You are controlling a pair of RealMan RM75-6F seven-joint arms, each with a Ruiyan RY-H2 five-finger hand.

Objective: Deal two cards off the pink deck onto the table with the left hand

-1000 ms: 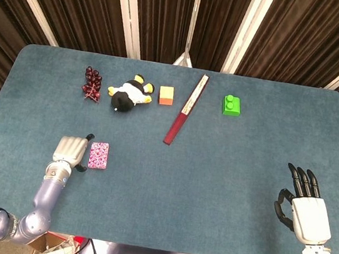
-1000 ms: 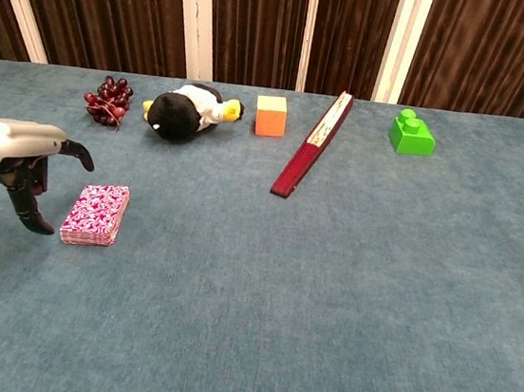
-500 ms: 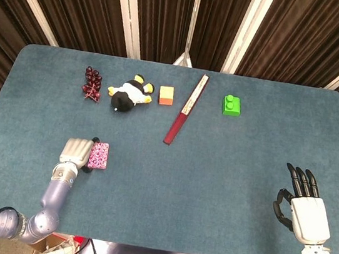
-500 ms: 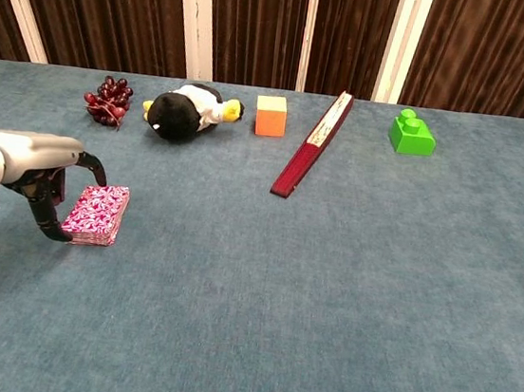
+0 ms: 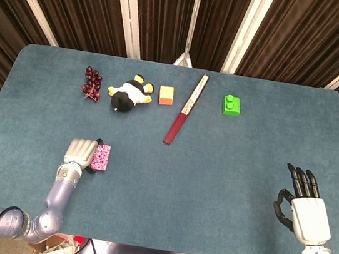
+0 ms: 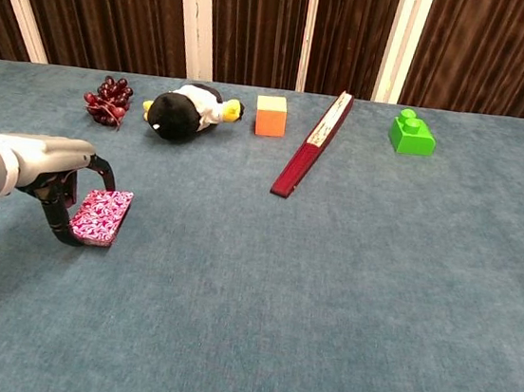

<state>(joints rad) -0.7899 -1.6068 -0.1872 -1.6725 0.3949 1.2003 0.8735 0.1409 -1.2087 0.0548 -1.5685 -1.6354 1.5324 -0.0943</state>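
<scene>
The pink patterned deck (image 5: 103, 157) lies on the blue table near its front left. In the chest view the pink deck (image 6: 102, 216) looks tipped up on its left side. My left hand (image 5: 81, 152) covers the deck's left edge. From the chest, the left hand (image 6: 50, 165) has a finger curved over the far edge and its thumb hooked at the near left corner, so it grips the deck. My right hand (image 5: 303, 209) hovers at the front right, three fingers straight, index finger and thumb curled into a ring, holding nothing. It shows only in the head view.
Along the back stand dark red grapes (image 5: 91, 84), a black and white plush penguin (image 5: 130, 93), an orange cube (image 5: 166, 95), a folded red fan (image 5: 185, 109) and a green brick (image 5: 232, 105). Blue cloth stretches bare between the deck and the right hand.
My left hand slid right from beside the deck onto it and closed its fingers around the left edge. The deck shifted slightly right and tipped up. The right hand stayed still.
</scene>
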